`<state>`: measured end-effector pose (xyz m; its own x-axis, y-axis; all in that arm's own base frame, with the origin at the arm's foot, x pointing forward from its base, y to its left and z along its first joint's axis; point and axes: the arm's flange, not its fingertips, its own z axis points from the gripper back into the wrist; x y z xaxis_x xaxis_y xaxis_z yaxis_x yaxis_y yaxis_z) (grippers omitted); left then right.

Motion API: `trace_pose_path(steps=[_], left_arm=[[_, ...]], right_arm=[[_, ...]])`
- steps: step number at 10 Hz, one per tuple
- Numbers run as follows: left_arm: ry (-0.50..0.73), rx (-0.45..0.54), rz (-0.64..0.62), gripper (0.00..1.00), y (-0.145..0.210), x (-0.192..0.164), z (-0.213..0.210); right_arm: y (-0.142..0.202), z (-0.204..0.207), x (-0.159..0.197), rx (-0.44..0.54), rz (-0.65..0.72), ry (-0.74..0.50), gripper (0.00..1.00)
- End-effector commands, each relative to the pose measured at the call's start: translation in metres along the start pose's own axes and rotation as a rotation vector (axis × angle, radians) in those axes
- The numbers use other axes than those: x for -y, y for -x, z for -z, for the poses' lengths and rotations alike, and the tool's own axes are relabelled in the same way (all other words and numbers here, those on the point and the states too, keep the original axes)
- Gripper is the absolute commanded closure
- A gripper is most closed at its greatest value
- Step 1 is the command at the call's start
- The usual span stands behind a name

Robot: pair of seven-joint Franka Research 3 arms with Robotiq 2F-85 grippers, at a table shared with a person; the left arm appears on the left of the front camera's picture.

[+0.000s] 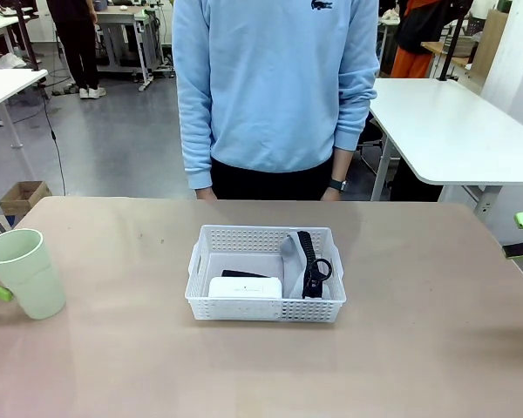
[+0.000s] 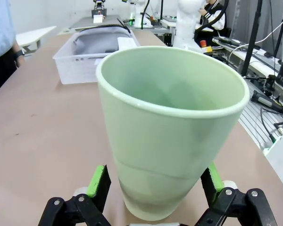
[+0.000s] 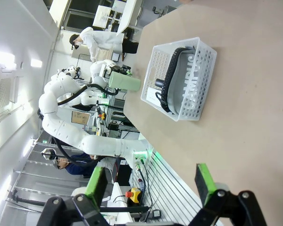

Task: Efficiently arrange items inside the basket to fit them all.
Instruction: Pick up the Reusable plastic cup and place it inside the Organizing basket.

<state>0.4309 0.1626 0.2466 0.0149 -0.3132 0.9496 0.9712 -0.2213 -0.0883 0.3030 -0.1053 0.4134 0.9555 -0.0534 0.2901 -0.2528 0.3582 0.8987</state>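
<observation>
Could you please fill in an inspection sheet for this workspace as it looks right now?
Surface: tan table, bare around the things.
Job's things: white basket mid-table holds the grey pouch, black strap, power strip and a black stapler; green cup upright at the left edge.
Clutter: nothing seen.
Grippers: left tool open around the cup's base; right tool open, empty.
Cables: bundles beside the table.
Surroundings: person at far side.

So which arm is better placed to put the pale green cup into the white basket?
The left. Its open left gripper already straddles the pale green cup at the table's left edge. The right gripper is open with nothing between its fingers, far from the cup. The white perforated basket still has free room at its back left.
</observation>
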Motion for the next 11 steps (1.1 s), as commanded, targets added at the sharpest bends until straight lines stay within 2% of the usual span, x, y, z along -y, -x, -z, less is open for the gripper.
trace_pose_path(steps=[1, 6, 11], left_arm=[[0.027, 0.005, 0.039, 0.0, 0.018, 0.015, 0.009], [0.055, 0.103, 0.065, 0.0, 0.018, 0.019, 0.034], [0.057, 0.112, 0.073, 0.0, 0.018, 0.026, 0.036]], right_arm=[[0.001, -0.002, -0.001, 0.002, -0.019, -0.007, 0.0], [0.001, -0.002, -0.001, 0.002, -0.019, -0.007, 0.0], [0.001, -0.002, -0.001, 0.002, -0.019, -0.007, 0.0]])
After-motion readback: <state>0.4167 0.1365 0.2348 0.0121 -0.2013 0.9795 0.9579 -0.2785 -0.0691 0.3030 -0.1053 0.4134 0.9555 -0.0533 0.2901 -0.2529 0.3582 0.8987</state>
